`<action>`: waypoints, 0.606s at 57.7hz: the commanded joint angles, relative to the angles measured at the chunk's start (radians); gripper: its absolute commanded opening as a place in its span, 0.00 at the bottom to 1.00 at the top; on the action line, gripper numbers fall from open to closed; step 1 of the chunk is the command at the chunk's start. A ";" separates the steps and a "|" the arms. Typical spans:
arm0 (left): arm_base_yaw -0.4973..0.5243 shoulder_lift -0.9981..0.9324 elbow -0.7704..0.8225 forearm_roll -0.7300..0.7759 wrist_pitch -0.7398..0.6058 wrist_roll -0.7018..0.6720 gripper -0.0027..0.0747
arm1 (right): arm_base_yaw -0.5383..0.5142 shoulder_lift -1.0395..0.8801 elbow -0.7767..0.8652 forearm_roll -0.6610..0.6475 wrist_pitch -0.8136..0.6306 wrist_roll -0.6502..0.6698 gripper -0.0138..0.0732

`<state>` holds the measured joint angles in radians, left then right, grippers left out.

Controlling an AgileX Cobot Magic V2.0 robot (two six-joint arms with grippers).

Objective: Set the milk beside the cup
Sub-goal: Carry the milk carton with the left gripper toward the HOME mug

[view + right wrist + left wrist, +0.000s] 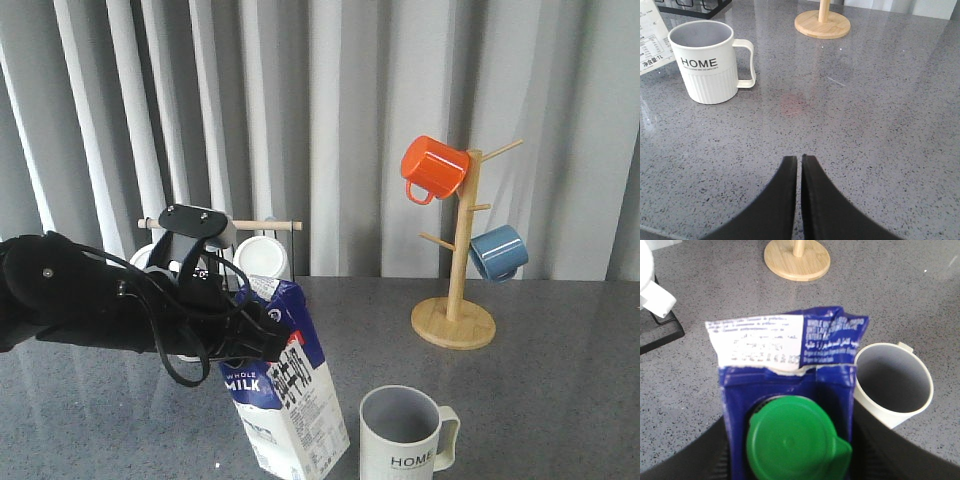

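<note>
From the front we see our left gripper (262, 335) clenched on the tilted milk (285, 400), just beside the cup (403, 435). Our left wrist view shows the milk's cap (795, 439) between the jaws. Our right gripper (800, 165), jaws closed, hangs over the counter (880, 125), apart from the cup.

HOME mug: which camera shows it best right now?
Right wrist view: the HOME mug shows whole, with lettering and handle. Front view crops its base; left wrist view shows only its rim and grey inside.

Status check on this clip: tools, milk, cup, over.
Left tool shut on the milk, carton tilted. Right tool shut, empty. Milk just left of the HOME cup. Nothing between them.
</note>
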<state>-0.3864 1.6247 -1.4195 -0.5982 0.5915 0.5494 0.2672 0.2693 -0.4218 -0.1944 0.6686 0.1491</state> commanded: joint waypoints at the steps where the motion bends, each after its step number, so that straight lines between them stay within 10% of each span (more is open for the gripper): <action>1: -0.009 -0.041 -0.035 -0.036 -0.055 -0.008 0.05 | -0.002 0.010 -0.027 -0.011 -0.067 -0.004 0.17; 35: -0.012 -0.008 -0.035 -0.036 -0.072 -0.003 0.10 | -0.002 0.010 -0.027 -0.011 -0.067 -0.004 0.17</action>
<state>-0.3948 1.6334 -1.4203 -0.5990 0.5744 0.5475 0.2672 0.2693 -0.4218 -0.1935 0.6686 0.1491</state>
